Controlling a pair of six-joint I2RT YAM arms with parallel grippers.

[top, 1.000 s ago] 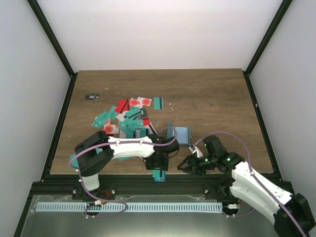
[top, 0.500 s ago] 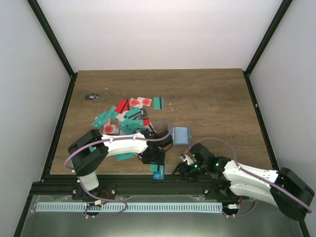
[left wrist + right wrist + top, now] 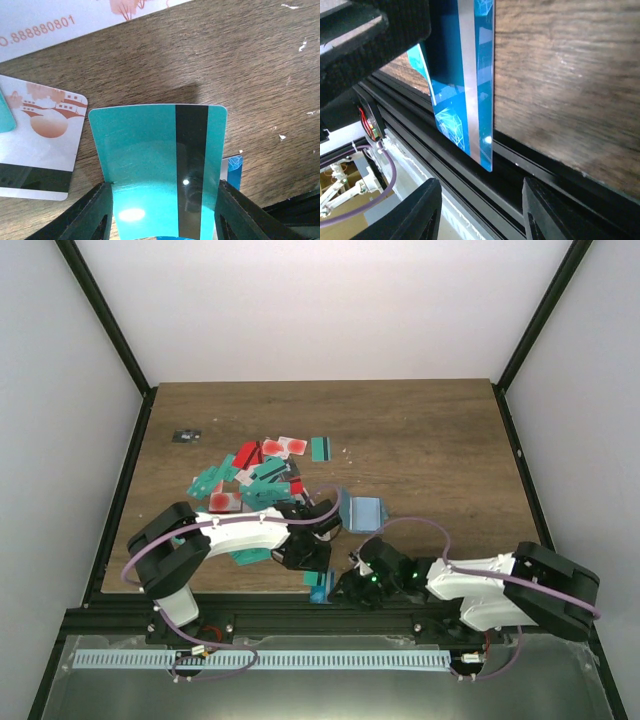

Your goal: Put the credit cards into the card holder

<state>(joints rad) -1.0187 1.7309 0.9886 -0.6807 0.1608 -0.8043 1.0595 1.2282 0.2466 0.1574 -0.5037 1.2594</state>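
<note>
"One card is in work at this moment, yes?"

"Yes. The left claw [image 3: 164, 200] is closed on a teal card [image 3: 150, 165] with a black stripe and pinches it by its two side edges. A blue card under it reaches past the near edge of the table [image 3: 450, 460], over the black rail [image 3: 250, 615]."

"And the other one?"

"The right claw [image 3: 481, 184] is just beside the free end of the blue card. Its fingers stand apart and nothing is between them. I judge this is the approach to a grip before the insertion."

"Where is the card holder?"

"The card holder [image 3: 368, 512] lies on the table just beyond both claws and touches neither. The other credit cards [image 3: 255, 480] are in a loose heap to its left."

"What does the next move ask?"

"I think the right claw must close on the free end without bending the card. After that the card must be turned toward a pocket. The pocket opening I cannot see from here."

"And the surface, the room?"

"Dark brown wood with small white specks. Plain white walls stand on three sides, with black posts in the corners."
</note>
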